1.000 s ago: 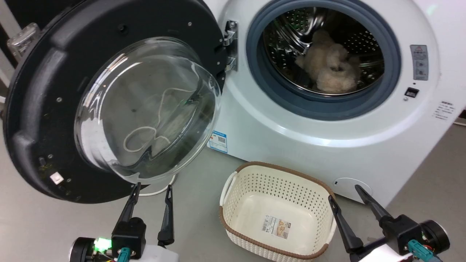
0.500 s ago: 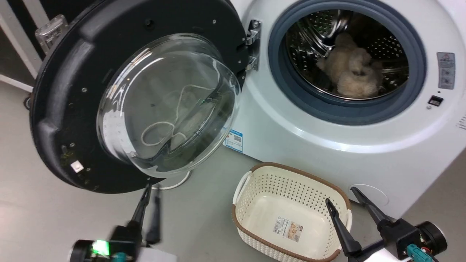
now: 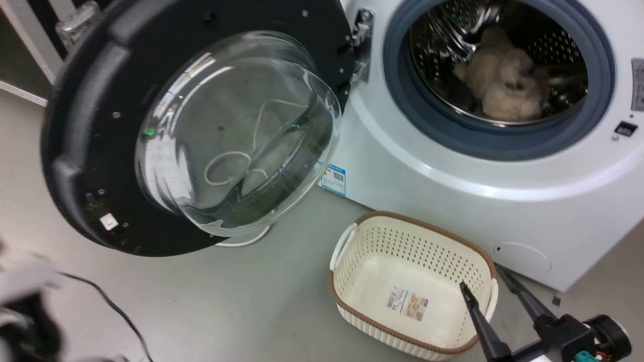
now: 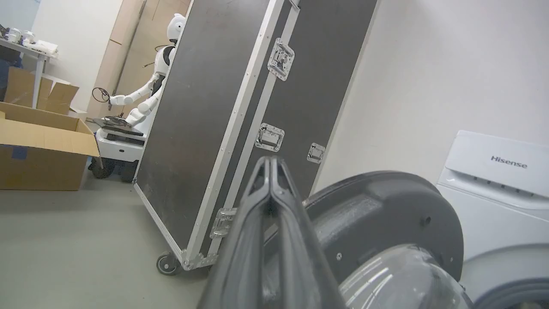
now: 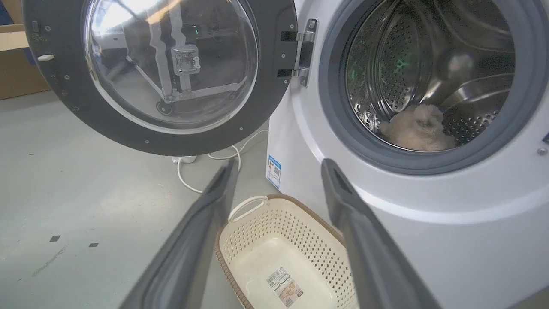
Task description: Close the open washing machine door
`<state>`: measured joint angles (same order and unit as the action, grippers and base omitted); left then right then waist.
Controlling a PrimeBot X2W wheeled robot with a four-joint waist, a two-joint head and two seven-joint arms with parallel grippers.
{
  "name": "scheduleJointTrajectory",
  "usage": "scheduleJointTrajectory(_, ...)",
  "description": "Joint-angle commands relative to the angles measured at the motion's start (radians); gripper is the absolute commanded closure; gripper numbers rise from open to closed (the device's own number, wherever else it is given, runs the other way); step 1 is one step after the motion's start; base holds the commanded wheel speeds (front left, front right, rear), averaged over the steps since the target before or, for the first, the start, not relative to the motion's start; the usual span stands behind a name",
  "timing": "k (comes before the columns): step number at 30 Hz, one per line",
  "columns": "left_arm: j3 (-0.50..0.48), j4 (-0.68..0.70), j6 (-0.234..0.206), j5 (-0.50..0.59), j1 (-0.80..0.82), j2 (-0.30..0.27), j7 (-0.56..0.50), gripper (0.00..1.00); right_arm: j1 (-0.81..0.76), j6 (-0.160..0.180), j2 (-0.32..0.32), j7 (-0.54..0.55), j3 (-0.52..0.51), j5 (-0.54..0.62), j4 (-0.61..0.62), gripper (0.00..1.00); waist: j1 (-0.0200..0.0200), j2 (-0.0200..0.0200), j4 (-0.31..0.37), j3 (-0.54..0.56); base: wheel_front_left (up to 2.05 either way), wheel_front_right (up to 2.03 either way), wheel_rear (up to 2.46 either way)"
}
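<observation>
Facing the washer [image 3: 453, 201] at right, drum mouth uncovered. Swung wide off its left side, hinged at the right edge, free rim farthest left: the door [image 3: 75, 125], glass bowl bulging toward the head camera. Near the basket [image 3: 417, 229], well apart from that free rim, the right gripper [image 3: 480, 279], spread and empty. Better placed, the left gripper [image 4: 270, 165], pinched shut on nothing, door rim right of and below its tips in its wrist view. Likely a left-arm push from behind, swinging it rightward.
</observation>
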<state>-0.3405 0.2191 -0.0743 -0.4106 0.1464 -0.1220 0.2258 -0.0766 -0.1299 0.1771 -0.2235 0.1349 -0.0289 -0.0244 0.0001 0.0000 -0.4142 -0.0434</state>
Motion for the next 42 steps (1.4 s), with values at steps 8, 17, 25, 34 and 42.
scheduleJointTrajectory(8, -0.178, -0.271, -0.009, -0.300, 0.246, -0.169, -0.197, 1.00, 0.015, -0.001, 0.057, -0.026, 0.022, -0.029, 0.011, 0.00, -0.0001, 0.0000, 0.036, -0.063, 0.00, 0.00, 0.00)
scheduleJointTrajectory(17, -0.241, -0.560, -0.098, -0.580, 0.429, -0.232, -0.560, 1.00, 0.033, -0.001, 0.104, -0.038, 0.042, -0.053, 0.017, 0.00, -0.0001, 0.0000, 0.060, -0.116, 0.00, 0.00, 0.00)
scheduleJointTrajectory(25, -0.247, -0.590, -0.098, -0.717, 0.426, -0.221, -0.779, 1.00, 0.049, -0.001, 0.127, -0.038, 0.061, -0.065, 0.023, 0.00, -0.0001, 0.0000, 0.097, -0.146, 0.00, 0.00, 0.00)
scheduleJointTrajectory(34, -0.270, -0.438, -0.046, -0.801, 0.250, -0.215, -0.952, 1.00, 0.042, -0.001, 0.103, -0.038, 0.049, -0.068, 0.004, 0.00, -0.0001, 0.0000, 0.130, -0.097, 0.00, 0.00, 0.00)
scheduleJointTrajectory(42, -0.216, -0.214, -0.024, -0.869, 0.061, -0.101, -1.094, 1.00, 0.036, -0.001, 0.062, -0.038, 0.032, -0.054, -0.025, 0.00, -0.0001, 0.0000, 0.149, -0.028, 0.00, 0.00, 0.00)
